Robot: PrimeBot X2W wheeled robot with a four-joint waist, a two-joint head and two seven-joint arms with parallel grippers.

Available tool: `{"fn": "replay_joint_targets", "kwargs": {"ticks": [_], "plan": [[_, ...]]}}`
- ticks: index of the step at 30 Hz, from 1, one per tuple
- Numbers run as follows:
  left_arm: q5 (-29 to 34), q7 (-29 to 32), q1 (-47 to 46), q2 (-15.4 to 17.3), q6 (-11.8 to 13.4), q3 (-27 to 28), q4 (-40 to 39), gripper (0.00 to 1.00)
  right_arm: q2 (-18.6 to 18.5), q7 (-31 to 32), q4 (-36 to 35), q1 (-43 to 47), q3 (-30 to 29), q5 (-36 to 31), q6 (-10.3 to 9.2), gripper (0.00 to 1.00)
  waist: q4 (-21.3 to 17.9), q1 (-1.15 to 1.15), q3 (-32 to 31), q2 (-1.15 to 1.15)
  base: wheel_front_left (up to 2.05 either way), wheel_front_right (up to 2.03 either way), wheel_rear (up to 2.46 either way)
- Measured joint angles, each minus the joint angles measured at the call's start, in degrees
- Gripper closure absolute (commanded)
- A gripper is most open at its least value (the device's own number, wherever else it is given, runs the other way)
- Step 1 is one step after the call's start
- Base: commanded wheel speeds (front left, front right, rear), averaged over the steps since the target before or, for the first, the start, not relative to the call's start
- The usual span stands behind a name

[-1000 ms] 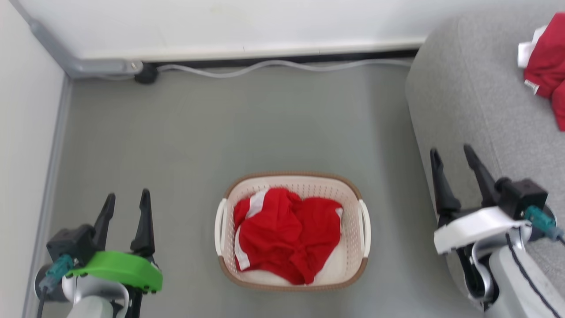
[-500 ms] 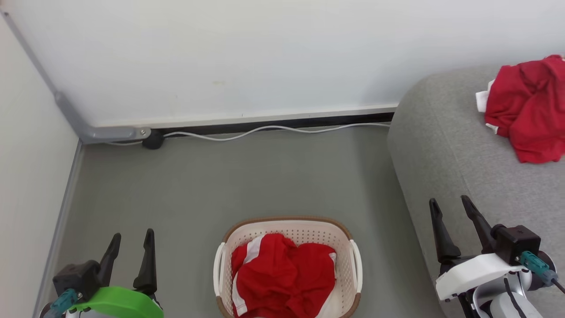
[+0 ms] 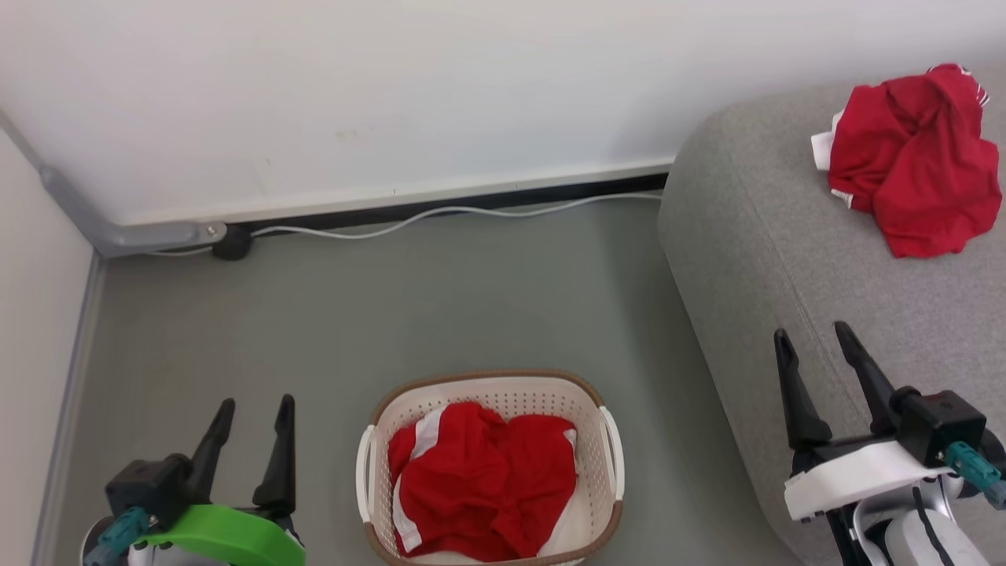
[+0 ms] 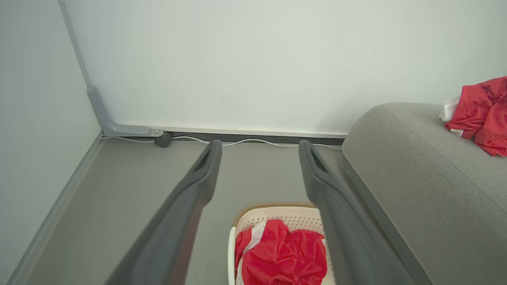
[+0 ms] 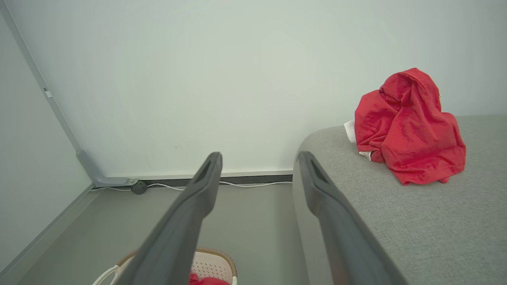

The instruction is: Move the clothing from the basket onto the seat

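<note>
since the sofa (image 3: 786, 259) is the biggest thing here, start there — one red garment (image 3: 912, 157) already lies crumpled on it, near the wall. the basket (image 3: 503, 397) sits on the floor near the sofa's end, holding a bunched red heap (image 3: 479, 479) with white stripes. it looks light and limp and will likely drape — i'd pinch a raised fold mid-heap, not a flat edge. left gripper (image 3: 257, 401) and right gripper (image 3: 810, 330) are both spread wide and empty, clear of the cloth.

Left gripper (image 3: 257, 402): two dark fingers parted wide, tips up; green wrist shell (image 3: 224, 534) just behind the jaws.
Right gripper (image 3: 811, 332): two dark fingers parted wide, tips up; white wrist shell (image 3: 853, 475) and pale forearm (image 3: 927, 542) behind the jaws.
</note>
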Motion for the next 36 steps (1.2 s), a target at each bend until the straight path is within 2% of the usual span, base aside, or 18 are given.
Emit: {"fn": "replay_joint_targets", "kwargs": {"ticks": [6, 17, 30, 36], "plan": [[1.4, 2.6, -0.9, 0.2, -0.9, -3.1, -1.5, 0.0, -0.5, 0.0, -3.4, -3.2, -0.1, -1.5, 0.01, 0.0, -0.8, 0.0, 3.9, 0.0, 0.0, 0.0, 0.0], [5.8, 8.4, -9.1, 0.0, -2.3, -9.0, -3.2, 0.0, -0.4, 0.0, -7.8, -11.2, -0.4, -2.8, 0.09, 0.0, -2.5, 0.0, 12.3, 0.0, 0.0, 0.0, 0.0], [10.3, 16.8, -17.5, 0.3, -2.8, -12.9, -1.0, 0.0, 2.9, 0.0, -10.6, -19.9, 1.1, -3.4, 1.07, 0.0, -5.5, 0.0, 22.6, 0.0, 0.0, 0.0, 0.0], [13.1, 21.1, -21.8, 2.4, -2.8, -13.4, 1.5, 0.0, 4.5, 0.0, -11.9, -24.1, 1.3, -3.5, 1.6, 0.0, -7.5, 0.01, 27.4, 0.0, 0.0, 0.0, 0.0]]}}
